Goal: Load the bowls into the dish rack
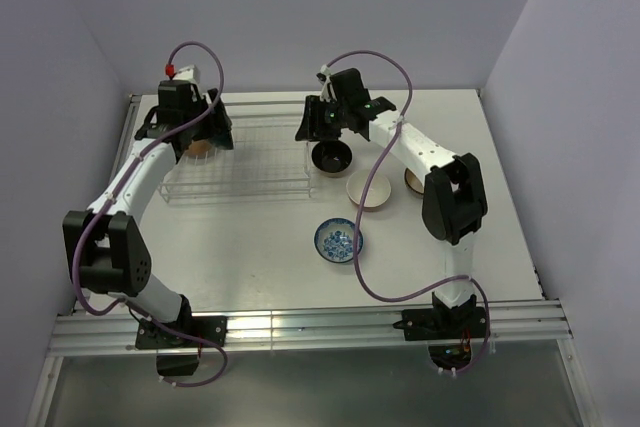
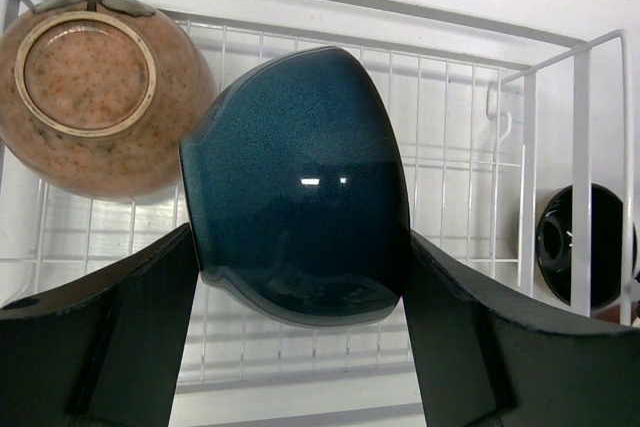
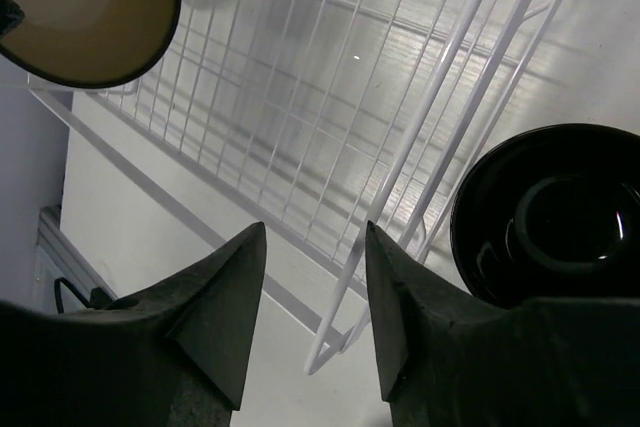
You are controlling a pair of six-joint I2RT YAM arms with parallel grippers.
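I'm working over a white table (image 1: 250, 267) boxed in by pale lilac walls (image 1: 300, 7). The rack (image 1: 260, 162) sits toward 11 o'clock from the table's middle. The step in hand looks like setting a bowl into its left end. There the blue bowl (image 2: 300, 177), glazed dark outside, is tipped on edge above the grid, and the left gripper (image 2: 300, 257) has it pinched between both fingers. At 10 o'clock from it in the left wrist view, a tan bowl (image 2: 90, 97) already leans in the rack with its foot ring toward the camera. The two look very close and I cannot tell whether they touch. Next, I judge, I should ease the blue bowl down until its rim seats in the wires, keeping it off the tan bowl, and only then let go. Just outside the rack's right end, at 3 o'clock from it, the black bowl (image 1: 332, 157) stands on the table. The right gripper (image 3: 315, 287) hangs near it, jaws parted and holding nothing. That arm seems placed to take the black bowl next, which would mean dropping a finger inside the rim without snagging the rack's end wires. Farther out, toward 4 o'clock, wait the white bowl (image 1: 370, 190) and the patterned bowl (image 1: 338, 240). A brown bowl (image 1: 412, 182) is half hidden behind the right arm.
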